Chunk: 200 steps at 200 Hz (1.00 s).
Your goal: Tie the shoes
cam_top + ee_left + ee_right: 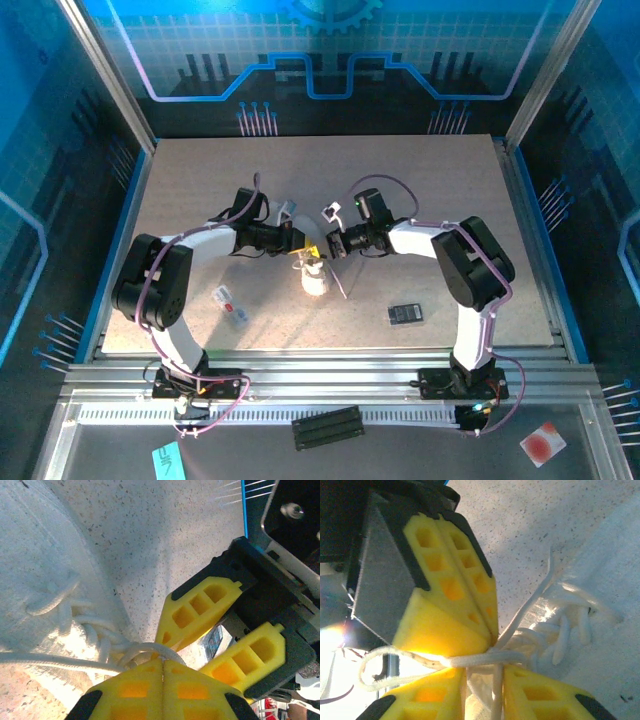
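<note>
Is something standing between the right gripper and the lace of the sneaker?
Nothing visible does. The right gripper stands open around the white lace, close beside the left gripper, which is shut on that lace near the sneaker.

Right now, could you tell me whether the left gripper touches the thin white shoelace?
Touching: left wrist view shows the left gripper shut on the thin white shoelace.
</note>
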Tool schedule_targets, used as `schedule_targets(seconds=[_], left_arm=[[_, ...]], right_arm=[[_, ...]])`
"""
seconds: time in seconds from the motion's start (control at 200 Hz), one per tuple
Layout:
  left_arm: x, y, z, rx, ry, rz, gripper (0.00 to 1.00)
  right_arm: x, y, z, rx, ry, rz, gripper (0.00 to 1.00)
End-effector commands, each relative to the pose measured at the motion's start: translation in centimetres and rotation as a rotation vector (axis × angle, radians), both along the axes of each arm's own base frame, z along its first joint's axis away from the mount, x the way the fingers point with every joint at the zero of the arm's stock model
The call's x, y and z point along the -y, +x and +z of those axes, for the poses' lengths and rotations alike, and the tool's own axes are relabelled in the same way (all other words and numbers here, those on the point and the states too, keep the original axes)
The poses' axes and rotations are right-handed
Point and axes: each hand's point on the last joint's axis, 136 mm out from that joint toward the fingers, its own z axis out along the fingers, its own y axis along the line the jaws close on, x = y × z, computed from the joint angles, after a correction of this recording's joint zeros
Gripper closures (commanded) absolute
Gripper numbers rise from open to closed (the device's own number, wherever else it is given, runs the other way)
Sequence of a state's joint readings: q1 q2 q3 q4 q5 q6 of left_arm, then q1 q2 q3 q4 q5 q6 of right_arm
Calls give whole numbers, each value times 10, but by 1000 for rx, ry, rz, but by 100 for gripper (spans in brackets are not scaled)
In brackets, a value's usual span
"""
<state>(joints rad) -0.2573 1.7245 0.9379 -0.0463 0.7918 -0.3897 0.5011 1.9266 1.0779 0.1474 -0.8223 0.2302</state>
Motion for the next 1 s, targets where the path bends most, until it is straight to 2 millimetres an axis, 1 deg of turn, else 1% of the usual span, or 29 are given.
schedule_targets(seconds=[0.0,0.295,0.47,0.61,0.69,0.756,0.851,0.996], left_arm=[[-5,5,13,62,15,2,100],[-7,5,14,77,22,7,100],[-8,5,16,93,28,5,100],[-8,6,16,116,37,6,100],[-8,6,18,133,37,5,100],[-8,6,19,145,41,3,100],[-8,6,19,154,43,3,100],[-7,7,18,153,43,4,100]], right_arm=[[3,-8,14,37,14,25,71],[21,-3,15,45,-4,-7,71],[29,12,27,76,1,-51,70],[25,30,34,83,10,-68,70],[18,39,40,94,25,-63,69],[13,47,45,100,40,-51,66],[5,55,47,100,46,-34,66],[-3,56,35,70,16,-7,66]])
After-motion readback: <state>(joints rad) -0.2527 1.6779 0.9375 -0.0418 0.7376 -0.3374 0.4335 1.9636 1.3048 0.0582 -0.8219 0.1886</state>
